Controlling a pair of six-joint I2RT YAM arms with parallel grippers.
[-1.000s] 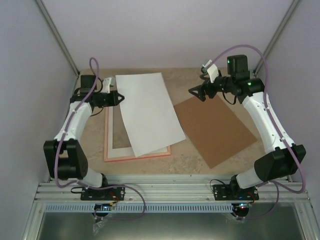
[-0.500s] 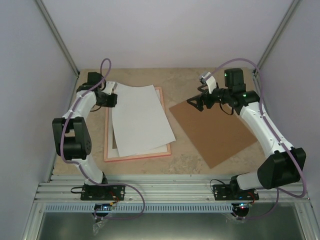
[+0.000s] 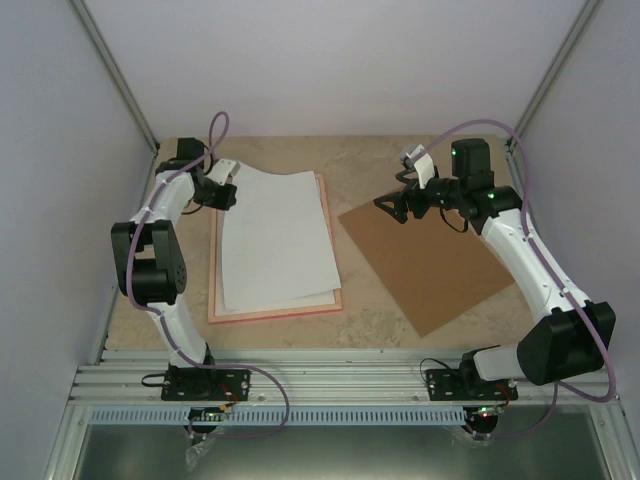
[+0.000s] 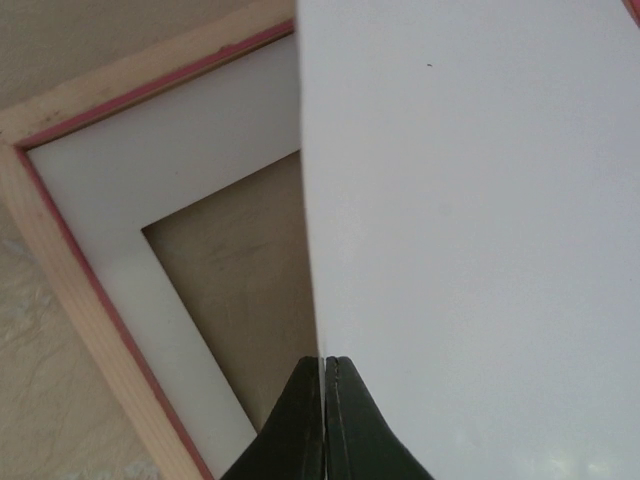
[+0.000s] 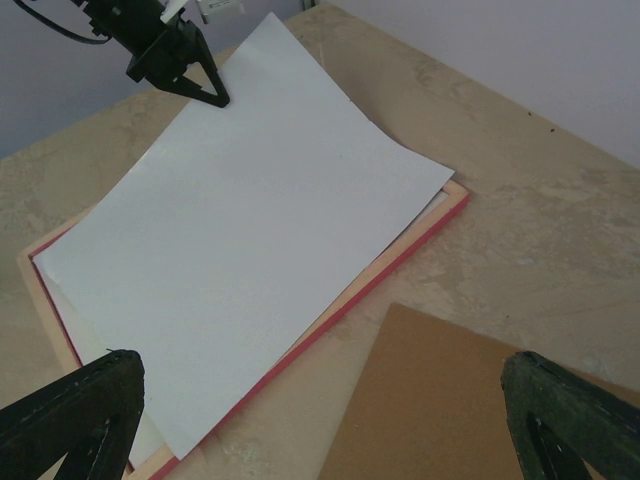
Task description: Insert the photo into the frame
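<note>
Over the last second the left gripper [image 4: 325, 375] has swung the photo [image 3: 275, 235] round from a slant across the frame [image 3: 275, 312], where its near corner hung out over the table [image 3: 380, 160], until the sheet lies almost square over the opening. Its jaws are pressed together on the sheet's left edge near its far corner, the two black tips meeting right at the paper's edge in the left wrist view. Only the plain white back faces up, so the printed side is presumably turned down toward the glass. Beneath the lifted edge the white mat [image 4: 190, 150] sits inside the frame's pale wood rim, its window showing tan. The photo's right and near edges run close to the rim, and from above I cannot tell whether they lie inside it or ride on top. Judged from how it drapes, the print is light, thin and limp, and glossy enough to slide on the mat. A corner or edge pinch is the only real hold, and a nudge would likely buckle it rather than push it. The right gripper [image 3: 392, 208] hangs wide open and empty over the far corner of the brown backing board [image 3: 430, 260], which lies on the table just right of the frame.
</note>
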